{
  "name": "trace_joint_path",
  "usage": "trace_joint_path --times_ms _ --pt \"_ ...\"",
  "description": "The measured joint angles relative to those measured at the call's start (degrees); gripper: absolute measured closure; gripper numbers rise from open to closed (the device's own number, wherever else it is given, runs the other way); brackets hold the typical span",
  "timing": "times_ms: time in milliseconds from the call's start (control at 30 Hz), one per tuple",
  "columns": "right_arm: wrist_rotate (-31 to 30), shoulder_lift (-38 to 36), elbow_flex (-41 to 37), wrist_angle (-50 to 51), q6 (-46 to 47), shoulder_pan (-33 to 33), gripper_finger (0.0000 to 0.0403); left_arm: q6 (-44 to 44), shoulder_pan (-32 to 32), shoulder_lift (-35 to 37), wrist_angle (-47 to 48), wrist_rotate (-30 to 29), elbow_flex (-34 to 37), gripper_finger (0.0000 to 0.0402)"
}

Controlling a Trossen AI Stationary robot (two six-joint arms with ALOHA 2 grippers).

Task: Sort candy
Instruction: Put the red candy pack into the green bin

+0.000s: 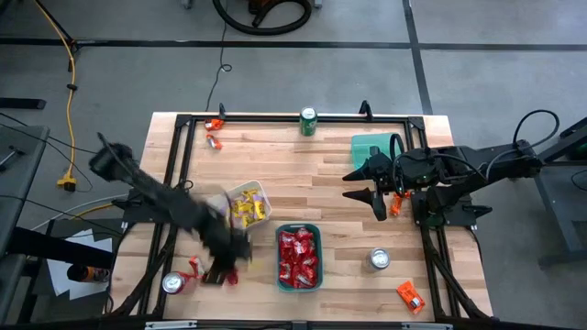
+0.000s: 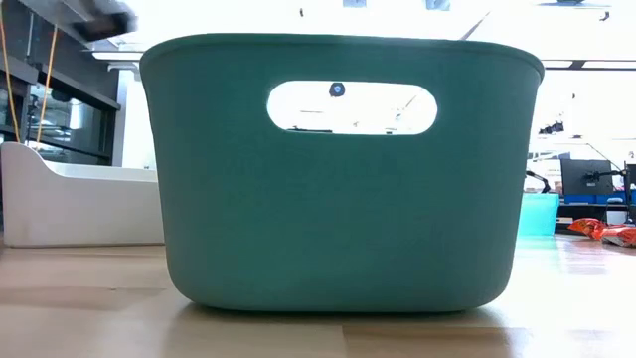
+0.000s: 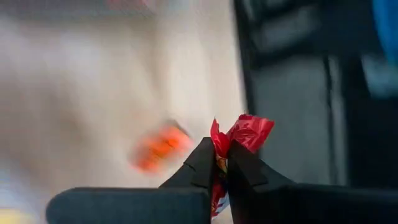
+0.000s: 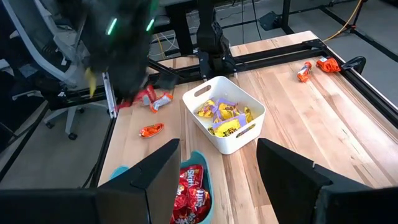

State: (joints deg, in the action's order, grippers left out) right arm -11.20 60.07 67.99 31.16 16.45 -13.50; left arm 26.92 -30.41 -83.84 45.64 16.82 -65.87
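Nearest the low camera, a teal tray [image 2: 338,179] fills almost the whole view, with a white tray [image 2: 70,204] behind it at nine o'clock. From above, the teal tray [image 1: 299,258] sits near the table's front middle, packed with red candy packets [image 1: 298,257]. The white tray [image 1: 249,203] at its ten o'clock holds yellow candy packets [image 1: 248,207].

The left gripper [image 1: 225,266] hangs at the teal tray's nine o'clock, blurred with motion. Its wrist view shows the left gripper [image 3: 221,163] pinched tight on a single red candy packet [image 3: 245,134]. The packet's long axis runs roughly in line with the fingers, and its crumpled free end sticks out past the tips, away from the wrist. More loose packets [image 1: 194,268] lie on the wood beside this gripper.

The right gripper [image 1: 374,183] waits near the table's right edge, jaws spread wide and holding nothing. An orange packet [image 1: 396,203] lies just beside it, and another [image 1: 411,295] near the front right corner.

The risk: the grip looks to be on a thin edge of slippery wrapper, so a fast swing could shake the packet loose before the teal tray. A careless release could also drop it among the yellow ones.
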Motion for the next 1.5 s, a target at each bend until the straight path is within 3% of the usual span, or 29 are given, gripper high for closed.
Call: trace_joint_path --times_ms 167,233,333,500,633,900,1133,1333,1500 --pt "-0.08 0.01 0.0 -0.04 1.17 -0.01 0.0197 -8.61 14.43 11.41 -5.01 -15.77 -0.01 0.0398" --pt "-0.8 0.01 0.0 -0.06 1.56 0.0 0.0197 -13.05 20.94 14.06 -10.43 -18.34 -0.01 0.0399" --pt "-2.28 0.01 0.0 -0.13 1.66 -0.01 0.0197 -18.11 29.45 15.7 -20.87 -18.41 -0.08 0.04" --pt "-5.24 0.01 0.0 -3.45 1.52 0.01 0.0197 -20.39 37.98 15.26 -37.82 -11.97 0.98 0.04" --pt "-6.48 0.24 0.0 -7.12 -0.02 -0.01 0.0197 -17.67 38.57 14.64 -50.48 -8.26 6.69 0.0401" --pt "-8.69 5.45 -0.02 -9.56 -4.39 0.01 0.0197 -10.53 36.21 14.61 -69.08 -9.7 17.99 0.0401" --pt "-10.69 8.9 -0.02 -11.88 -4.52 0.01 0.0197 -10.6 36.24 14.63 -69.37 -9.92 18.13 0.0401" --pt "-15.4 14.06 -0.02 -23.67 -8.89 0.79 0.0197 -10.61 36.24 14.63 -69.55 -9.93 18.13 0.0401" --pt "-14.11 19.53 -0.02 -32.92 -11.85 2.79 0.0197 -11.0 36.28 14.63 -69.59 -10.09 18.13 0.0401"
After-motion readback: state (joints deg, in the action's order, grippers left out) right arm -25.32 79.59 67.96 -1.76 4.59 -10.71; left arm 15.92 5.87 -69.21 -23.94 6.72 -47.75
